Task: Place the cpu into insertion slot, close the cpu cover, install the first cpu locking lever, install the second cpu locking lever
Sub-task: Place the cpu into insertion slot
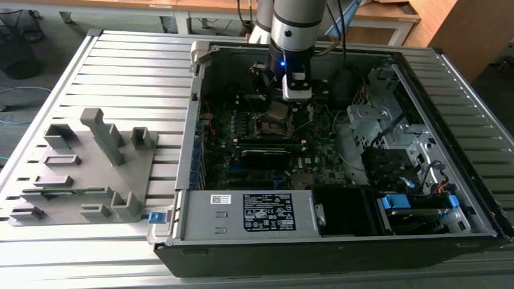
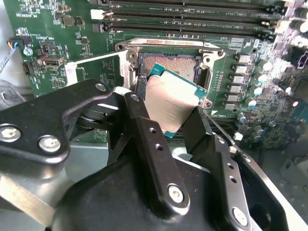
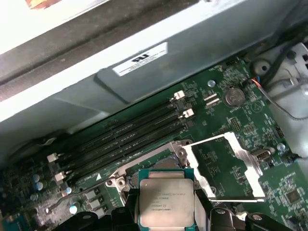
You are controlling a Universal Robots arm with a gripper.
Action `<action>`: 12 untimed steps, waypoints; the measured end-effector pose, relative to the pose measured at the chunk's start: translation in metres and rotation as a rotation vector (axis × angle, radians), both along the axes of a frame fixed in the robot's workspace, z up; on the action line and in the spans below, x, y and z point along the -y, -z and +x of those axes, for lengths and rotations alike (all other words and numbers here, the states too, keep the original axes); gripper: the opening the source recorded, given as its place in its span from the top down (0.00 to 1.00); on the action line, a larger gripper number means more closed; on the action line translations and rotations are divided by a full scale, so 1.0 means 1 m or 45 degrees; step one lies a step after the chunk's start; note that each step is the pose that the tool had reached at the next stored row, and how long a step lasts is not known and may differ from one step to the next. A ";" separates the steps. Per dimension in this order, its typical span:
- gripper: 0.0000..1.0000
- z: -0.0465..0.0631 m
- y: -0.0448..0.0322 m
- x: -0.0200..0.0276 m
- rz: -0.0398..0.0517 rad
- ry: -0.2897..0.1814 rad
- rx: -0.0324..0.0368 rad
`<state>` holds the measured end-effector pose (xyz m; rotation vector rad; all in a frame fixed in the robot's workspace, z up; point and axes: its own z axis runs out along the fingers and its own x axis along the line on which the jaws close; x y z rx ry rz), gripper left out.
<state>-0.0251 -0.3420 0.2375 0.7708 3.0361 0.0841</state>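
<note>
The claw point(image 2: 166, 114) is clenched on the cpu point(image 2: 174, 96), one black finger point(image 2: 144, 125) pressed to each of two opposite edges. The silver-grey face of the chip is turned up in both wrist views. The cpu hangs just over the insertion slot point(image 2: 166, 61), not seated in it. In the second wrist view it sits tilted, its far green-edged corner over the slot's near rim, and much of the slot's pin field lies bare beyond it. Whether that corner touches the rim cannot be told.

The cpu cover point(image 3: 247, 164) is swung open and lies beside the insertion slot, hinged at the slot's edge, with green circuit board point(image 3: 226, 168) showing through its window. The long black memory slots point(image 3: 120, 139) run along another side of the insertion slot, near it.

In the exterior view the arm reaches down into the open computer case point(image 1: 241, 253), directly above the insertion slot. The case rests on a slatted tabletop point(image 1: 120, 66), and a grey parts rack point(image 1: 88, 168) stands well apart from the insertion slot, outside the case.
</note>
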 end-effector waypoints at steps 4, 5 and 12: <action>0.46 0.000 0.0007 0.0000 0.000 0.093 0.0000; 0.46 0.000 0.0008 0.0000 0.000 0.116 -0.0001; 0.46 0.000 0.0019 0.0000 0.000 0.276 -0.0001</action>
